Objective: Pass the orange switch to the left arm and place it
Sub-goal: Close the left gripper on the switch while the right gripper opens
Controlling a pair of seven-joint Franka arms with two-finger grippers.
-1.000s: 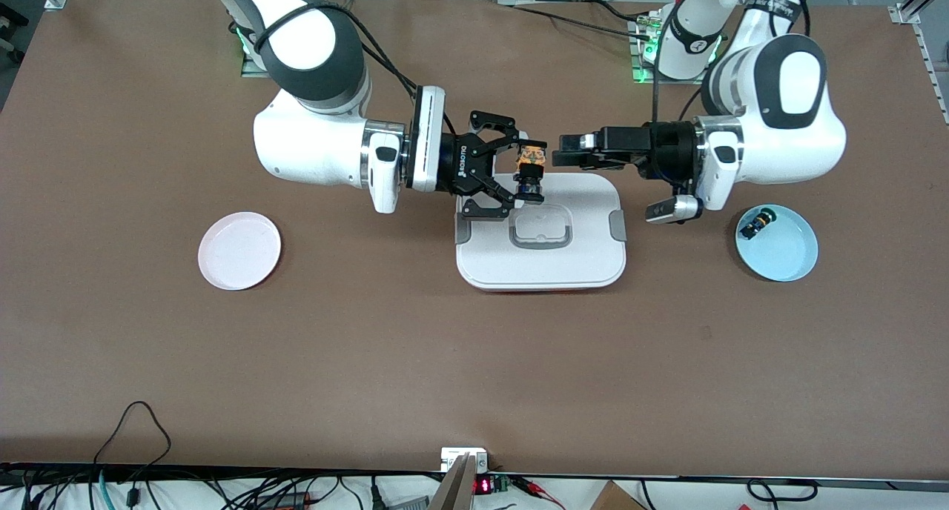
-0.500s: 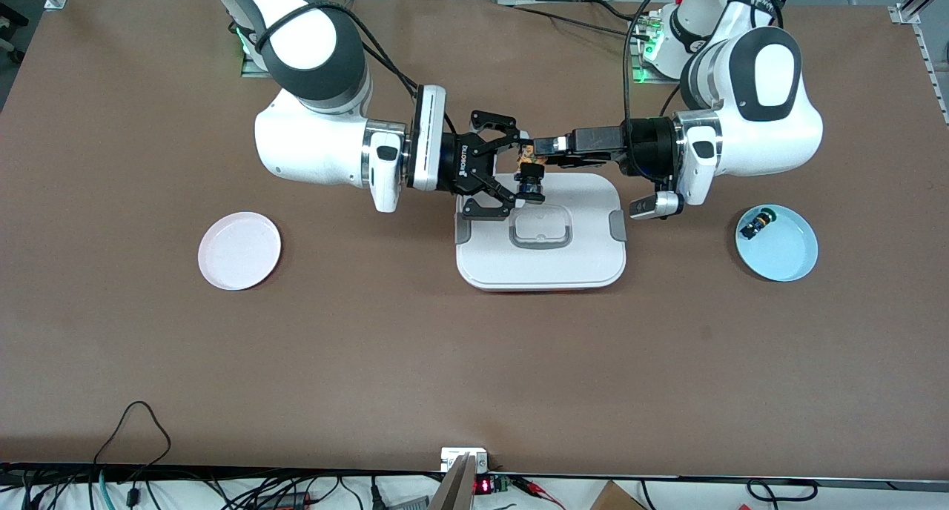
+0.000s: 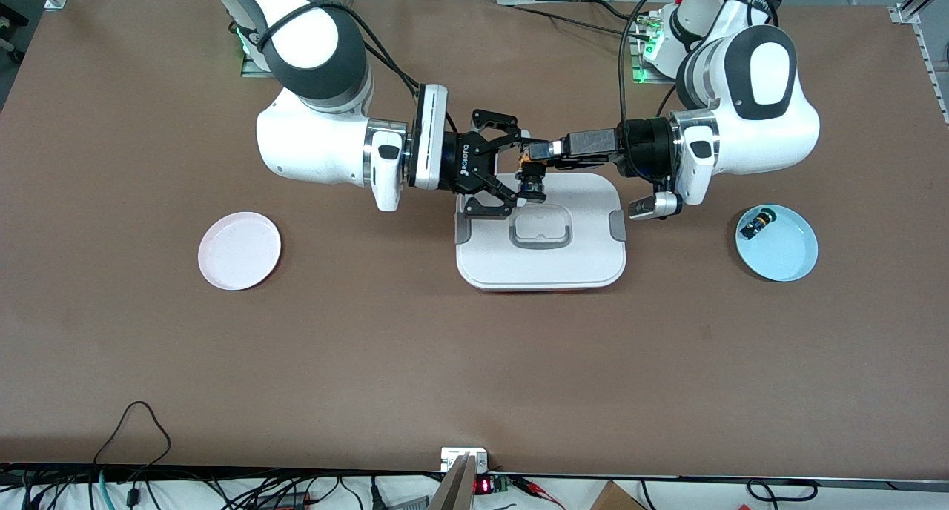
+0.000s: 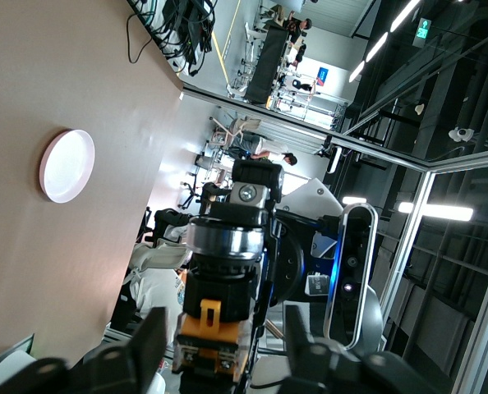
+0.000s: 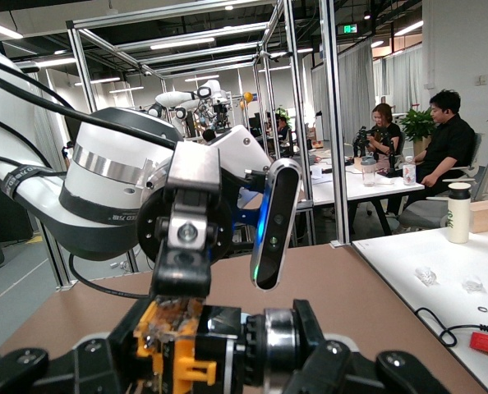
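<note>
At frame centre, the box (image 3: 541,236) sits on the table. Just above its upper edge, the right gripper (image 3: 514,161) clamps the orange switch (image 3: 531,176), while the left gripper (image 3: 538,151) closes on the switch's orange end.

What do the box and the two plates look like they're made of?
The box: white plastic, smooth, matte-looking, with grey moulded latches and lid handle. The pink plate and the blue plate: probably plastic too, given their thin rims and even colour, though glazed ceramic can't be excluded.

The orange switch (image 3: 531,170) hides part of the box (image 3: 541,232); its lower end is cropped in both wrist views.
</note>
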